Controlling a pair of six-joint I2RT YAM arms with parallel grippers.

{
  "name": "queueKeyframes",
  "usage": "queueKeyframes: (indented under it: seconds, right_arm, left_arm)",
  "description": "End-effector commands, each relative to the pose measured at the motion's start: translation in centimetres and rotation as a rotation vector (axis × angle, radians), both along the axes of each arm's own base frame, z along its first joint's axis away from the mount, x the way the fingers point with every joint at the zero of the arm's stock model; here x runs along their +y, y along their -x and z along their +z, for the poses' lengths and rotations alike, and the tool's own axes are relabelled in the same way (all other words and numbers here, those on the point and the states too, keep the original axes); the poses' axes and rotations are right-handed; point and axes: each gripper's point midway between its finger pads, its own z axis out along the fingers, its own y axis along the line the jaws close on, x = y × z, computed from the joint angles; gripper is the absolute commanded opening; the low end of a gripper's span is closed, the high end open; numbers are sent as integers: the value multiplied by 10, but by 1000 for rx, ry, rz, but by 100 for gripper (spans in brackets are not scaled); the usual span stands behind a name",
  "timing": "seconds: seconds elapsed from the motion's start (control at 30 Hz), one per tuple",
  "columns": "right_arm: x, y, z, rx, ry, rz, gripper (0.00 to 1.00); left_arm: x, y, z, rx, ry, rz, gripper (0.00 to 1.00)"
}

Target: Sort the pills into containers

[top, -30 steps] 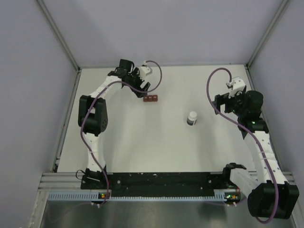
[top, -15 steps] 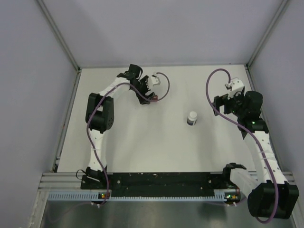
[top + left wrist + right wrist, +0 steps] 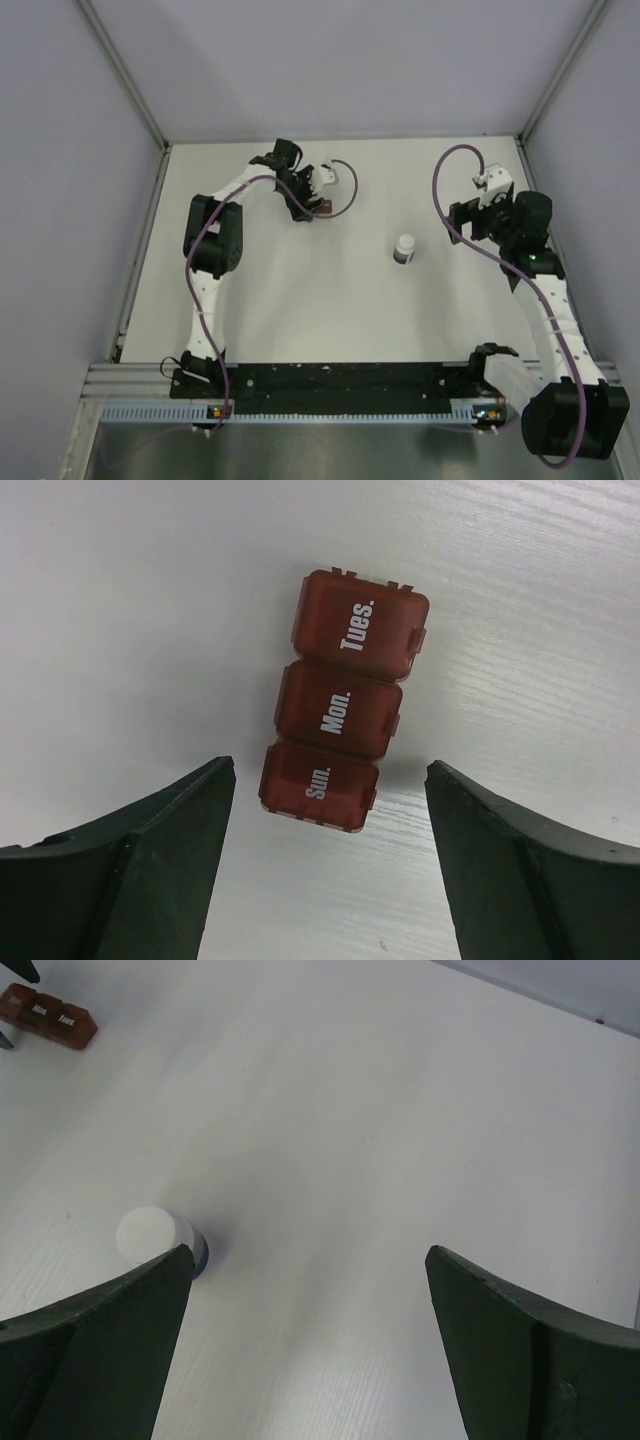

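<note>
Watching the left wrist view, I see the left gripper [image 3: 330, 780] low over the strip [image 3: 340, 710], jaws apart with table [image 3: 150, 600] showing on both sides of the Sun. end; nothing is held. Right gripper [image 3: 308, 1260] is wide open and empty, near the bottle [image 3: 155, 1235]. Risks, as I judge them: the strip sits slightly skewed to the jaws, so one finger may land first and spin it. A pinch on the end cell alone may also let it pivot or pop out. All three lids look shut. The strip lies flat, lids up, slightly left of centre and well apart from the bottle. Its long axis runs away from the gripper, across the closing line, with Sun. nearest and Tues. farthest, leaning right.
</note>
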Motion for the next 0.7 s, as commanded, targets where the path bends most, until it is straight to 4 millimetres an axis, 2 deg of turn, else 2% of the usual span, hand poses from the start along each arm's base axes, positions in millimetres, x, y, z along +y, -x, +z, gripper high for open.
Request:
queueKeyframes:
  seconds: [0.0,0.13,0.3,0.47,0.67]
  right_arm:
    - [-2,-3,2,-17,5,9,99]
    - [-3,-3,2,-15,6,8,99]
    - [-3,-3,2,-15,6,8,99]
    - [-2,-3,4,-22,5,7,99]
    - [-4,-2,10,-41,7,-1,99]
  left_arm:
    - [0,-7,3,-34,-8,-25,81]
    - [-2,-9,0,-41,-9,-29,74]
    - [0,-5,-4,-33,-20,-33,59]
    - [1,6,-3,-21,-23,-47,46]
    - [-2,26,11,5,15,-55,32]
